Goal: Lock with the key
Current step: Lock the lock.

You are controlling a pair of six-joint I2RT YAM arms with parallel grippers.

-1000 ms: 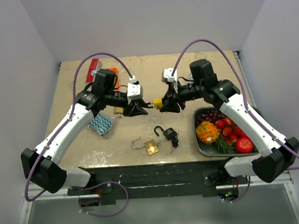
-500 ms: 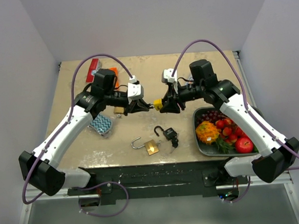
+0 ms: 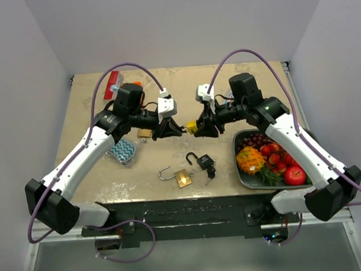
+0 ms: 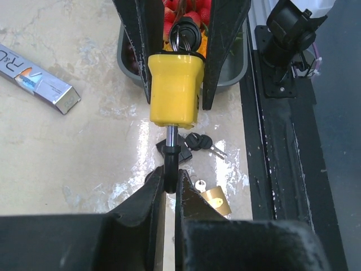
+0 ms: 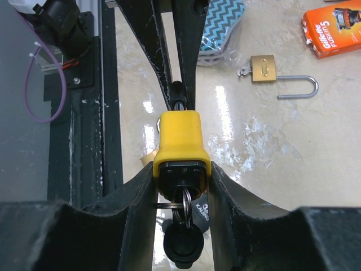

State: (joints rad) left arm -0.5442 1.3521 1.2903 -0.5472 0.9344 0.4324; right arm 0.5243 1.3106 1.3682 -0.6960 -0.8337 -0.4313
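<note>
1. Table (image 3: 226,82): both arms meet above its middle, wrists facing each other. Neither arm has moved much in the last second. The left wrist has edged slightly towards the right one.
2. Right gripper (image 5: 181,175): no change. Its jaws are clamped on the two sides of the yellow padlock (image 4: 174,90) and hold it off the table, level between the two wrists.
3. Left gripper (image 4: 168,180): this is the change. A second ago its fingers stood partly apart; now they are pinched tight on a small black piece at the end of a metal stem that runs into the padlock body.
4. Loose locks under the meeting point: the brass padlock (image 3: 183,178) and the black padlock (image 3: 204,163) both lie with their shackles open, untouched.
5. Key (image 4: 171,164): I take the pinched black piece for the sleeved end of the lock's shackle. A key ring (image 5: 183,206) hangs at the opposite end, on the right gripper's side.
6. Reading: with the grip now made at both ends, the approach and grasp look finished. What comes next, in my judgement, is the right gripper letting go of the body while the left holds the lock by its shackle. The thin shackle end could slip between the fingers
</note>
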